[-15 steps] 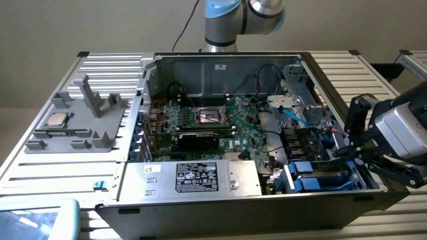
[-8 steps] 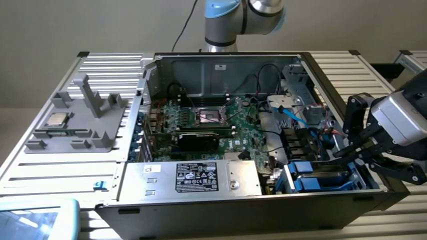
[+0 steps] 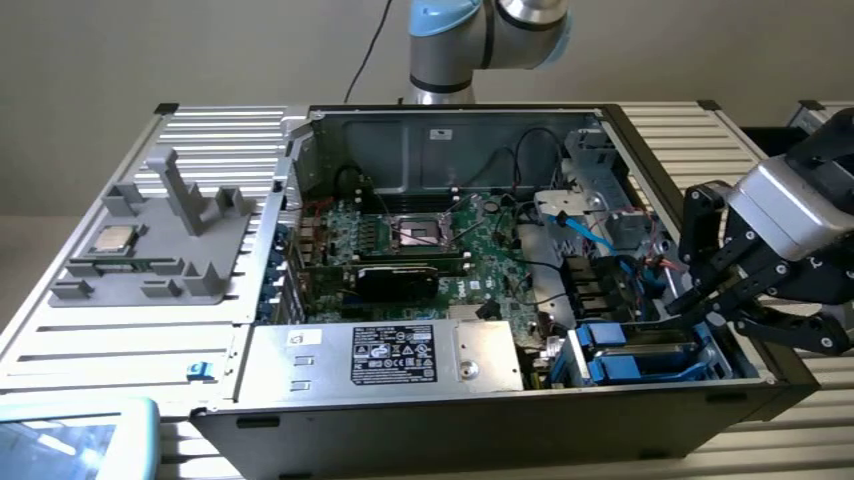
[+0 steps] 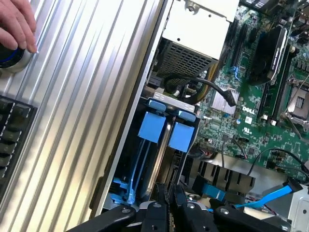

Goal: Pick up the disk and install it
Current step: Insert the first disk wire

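From the exterior view, I'm looking at the black open-sided computer case [image 3: 400,420] lying on the ribbed aluminium desk [image 3: 120,340]. The large silver box with the black label [image 3: 400,355] is my landmark. Just beside it, toward the exterior view's right, the flat silver hard disk in its bright blue plastic frame [image 3: 650,362] is sitting in the drive bay. The black tool [image 3: 714,315] is reaching down at the bay's far end from the box. I'd say the installing step is under way, with the disk lying in its slot but perhaps not fully seated. Seating it is going to call for keeping the frame square in its rails and clear of the loose cables. The box's label is carrying white print and marks too small for me to read.

From the wrist view, the disk [image 4: 182,135] is lying between the tool [image 4: 169,207] and the mesh end of that silver box [image 4: 193,29]. A second blue-framed carrier [image 4: 153,126] is touching it. The tool's fingers [image 4: 155,212] are standing nearly together and seem to be nipping the disk's near edge. "DELL" is showing white on the green motherboard [image 4: 247,110] beyond the box. A person's hand [image 4: 17,24] is resting on a round black knob [image 4: 9,58] out on the desk.
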Robot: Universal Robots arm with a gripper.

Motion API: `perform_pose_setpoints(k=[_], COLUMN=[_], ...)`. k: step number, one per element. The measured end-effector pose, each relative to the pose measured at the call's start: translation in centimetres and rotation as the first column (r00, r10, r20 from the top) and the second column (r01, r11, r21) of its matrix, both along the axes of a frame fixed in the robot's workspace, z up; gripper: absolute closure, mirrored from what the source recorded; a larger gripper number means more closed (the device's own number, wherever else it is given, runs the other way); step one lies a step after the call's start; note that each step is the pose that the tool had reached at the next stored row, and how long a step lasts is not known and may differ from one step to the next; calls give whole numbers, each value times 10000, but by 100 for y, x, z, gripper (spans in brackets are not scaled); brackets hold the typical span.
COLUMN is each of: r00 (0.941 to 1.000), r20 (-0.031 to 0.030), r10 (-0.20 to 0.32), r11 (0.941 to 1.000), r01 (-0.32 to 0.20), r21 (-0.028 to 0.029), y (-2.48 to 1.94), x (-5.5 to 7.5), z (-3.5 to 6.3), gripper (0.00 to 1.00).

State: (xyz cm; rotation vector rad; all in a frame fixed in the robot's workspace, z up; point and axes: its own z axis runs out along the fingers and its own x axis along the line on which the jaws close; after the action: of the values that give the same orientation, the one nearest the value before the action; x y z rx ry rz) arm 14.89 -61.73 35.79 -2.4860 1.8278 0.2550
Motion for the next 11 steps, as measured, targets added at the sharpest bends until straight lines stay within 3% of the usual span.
perform_pose_setpoints(k=[4, 11], r00=[10000, 9999], r20=[36, 129], r10=[0, 6], r11=[9995, 9946], r01=[1, 7], r21=[-320, -1034], y=[64, 165], x=[-22, -57], z=[18, 33], gripper=[84, 84])
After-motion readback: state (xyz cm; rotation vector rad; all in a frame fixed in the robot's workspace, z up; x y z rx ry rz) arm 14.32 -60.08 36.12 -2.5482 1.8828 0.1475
